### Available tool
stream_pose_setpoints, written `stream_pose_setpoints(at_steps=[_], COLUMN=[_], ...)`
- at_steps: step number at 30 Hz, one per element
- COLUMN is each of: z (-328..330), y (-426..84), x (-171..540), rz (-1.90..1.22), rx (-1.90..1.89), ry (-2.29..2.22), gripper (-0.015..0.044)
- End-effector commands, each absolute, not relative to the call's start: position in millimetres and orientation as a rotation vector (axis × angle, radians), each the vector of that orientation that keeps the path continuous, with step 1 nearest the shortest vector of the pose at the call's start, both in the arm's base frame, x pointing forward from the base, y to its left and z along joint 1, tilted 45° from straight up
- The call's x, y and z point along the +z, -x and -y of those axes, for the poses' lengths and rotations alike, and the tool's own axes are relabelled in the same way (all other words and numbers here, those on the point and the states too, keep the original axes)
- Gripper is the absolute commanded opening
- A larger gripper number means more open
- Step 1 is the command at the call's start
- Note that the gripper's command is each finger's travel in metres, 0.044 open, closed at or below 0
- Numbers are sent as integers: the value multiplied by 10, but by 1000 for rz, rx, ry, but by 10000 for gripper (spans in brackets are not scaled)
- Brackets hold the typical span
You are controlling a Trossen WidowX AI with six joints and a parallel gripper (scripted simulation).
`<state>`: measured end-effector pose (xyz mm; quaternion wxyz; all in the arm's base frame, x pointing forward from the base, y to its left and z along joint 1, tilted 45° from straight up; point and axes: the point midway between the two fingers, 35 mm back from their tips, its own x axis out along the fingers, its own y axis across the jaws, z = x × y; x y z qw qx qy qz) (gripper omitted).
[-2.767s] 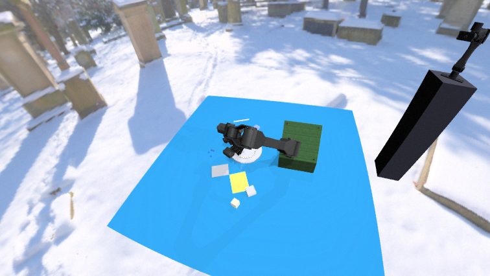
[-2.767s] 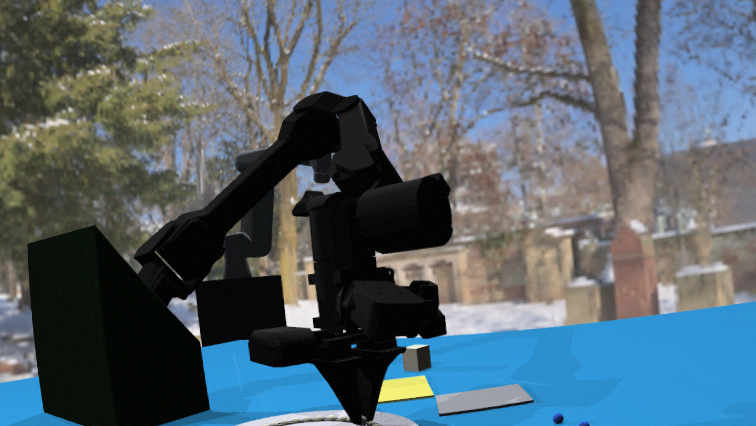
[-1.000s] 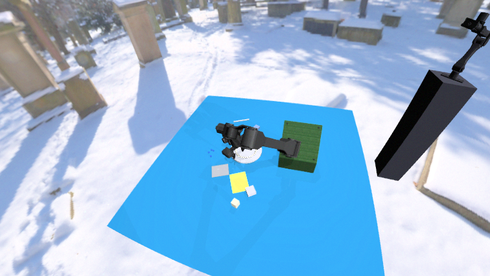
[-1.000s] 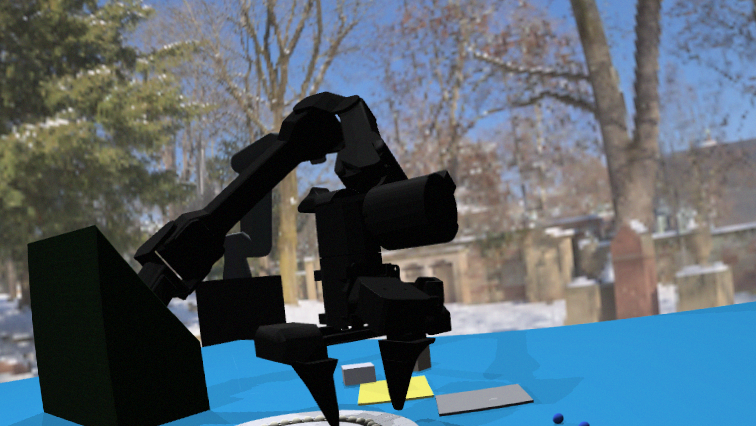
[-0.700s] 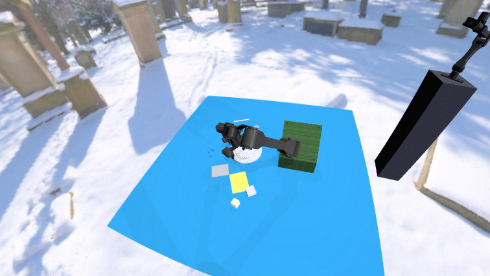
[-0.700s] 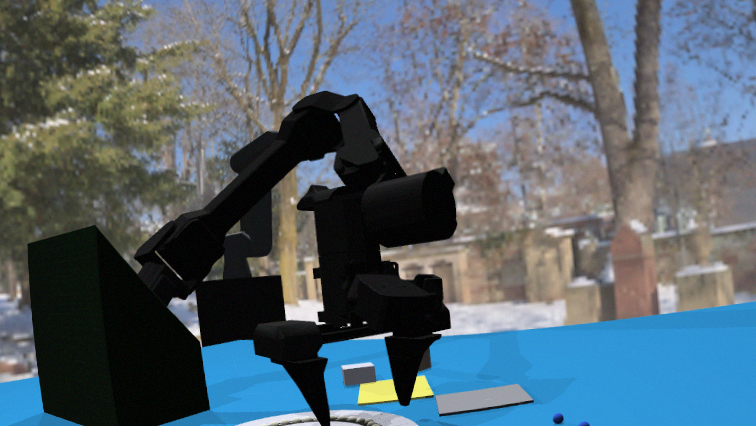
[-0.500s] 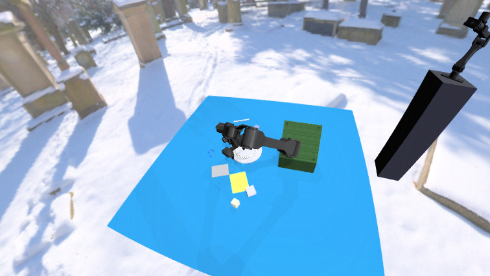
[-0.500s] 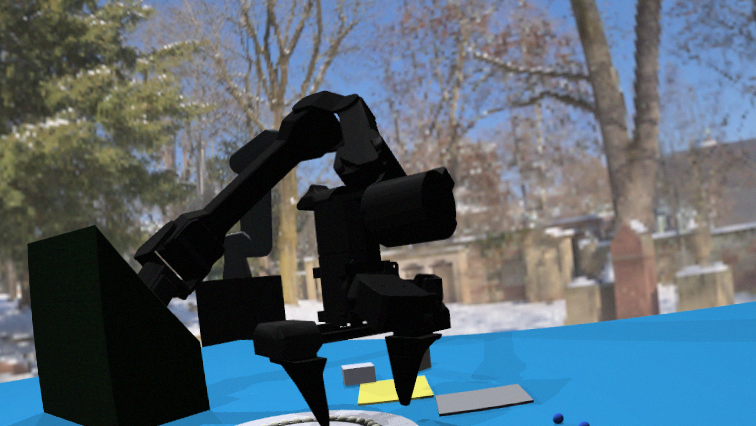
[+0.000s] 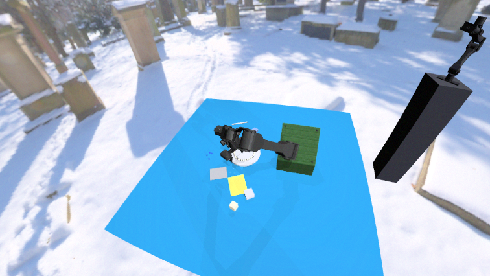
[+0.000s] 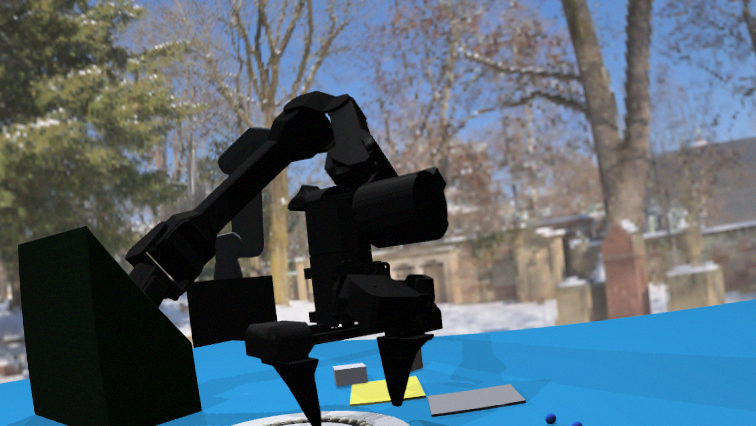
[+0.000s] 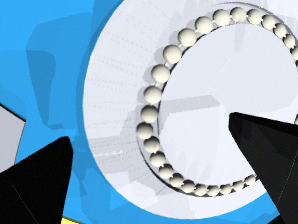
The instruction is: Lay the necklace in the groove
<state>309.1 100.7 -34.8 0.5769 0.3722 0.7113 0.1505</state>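
1. Gripper (image 10: 357,415) (image 11: 152,133) wide open, nothing held, above the board.
2. Pearl necklace (image 9: 253,159) (image 11: 152,94) lies in a loop on round white bead board (image 9: 244,163) (image 10: 388,420) (image 11: 112,107).
3. Yellow sheet (image 9: 237,185) (image 10: 387,391) nearby on blue tabletop (image 9: 308,222) (image 10: 634,359) (image 11: 50,30).

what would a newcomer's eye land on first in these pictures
Probably the black arm, reaching from a green block over the bright blue mat. Next, the pearl necklace looping on the round white board, beneath the open hand. Snowy gravestones stand behind it all.
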Motion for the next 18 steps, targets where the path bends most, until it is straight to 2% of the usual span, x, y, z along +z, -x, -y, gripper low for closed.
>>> stream_pose_setpoints(at_steps=[1,4,9,18], z=[-1010,-937,-461,-443], y=[-3095,-3110,-3115,-3112], x=[-338,-272,209,229], rz=[-1662,-1662,-1665,-1666], rx=[360,357,353,353], ry=[-872,-870,-870,-870], gripper=[440,440,440,440])
